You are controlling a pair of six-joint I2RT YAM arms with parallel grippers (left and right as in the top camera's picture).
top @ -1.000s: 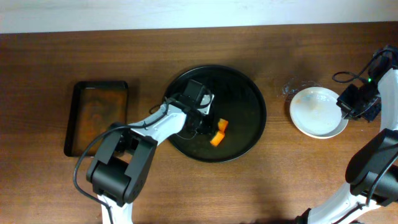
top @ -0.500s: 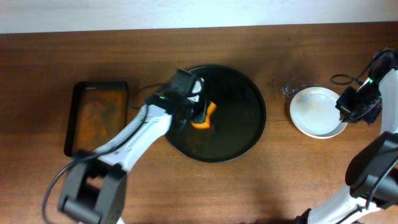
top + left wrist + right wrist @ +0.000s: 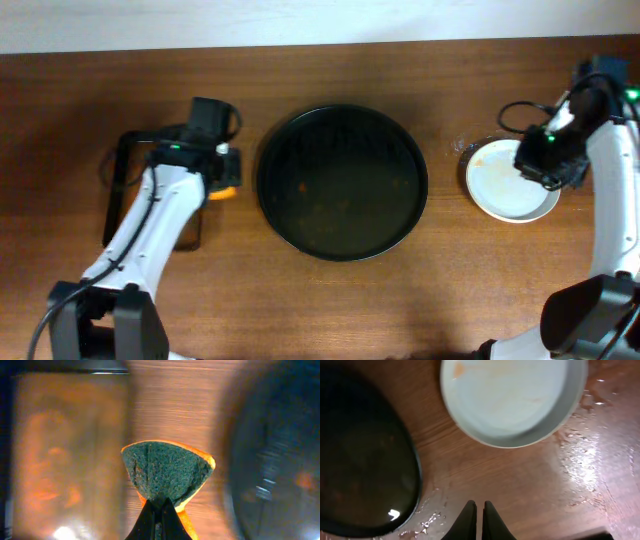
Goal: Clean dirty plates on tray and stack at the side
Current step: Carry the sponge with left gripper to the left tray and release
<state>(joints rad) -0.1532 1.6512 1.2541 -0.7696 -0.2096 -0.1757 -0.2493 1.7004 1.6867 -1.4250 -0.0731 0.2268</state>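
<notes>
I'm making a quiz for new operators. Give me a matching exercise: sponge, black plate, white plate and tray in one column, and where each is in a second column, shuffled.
1. sponge
2. black plate
3. white plate
4. tray

A. far left
B. centre
C. gripped in the left end effector
D. right side, with an orange smear on it

Pairs: 1-C, 2-B, 3-D, 4-A
</notes>
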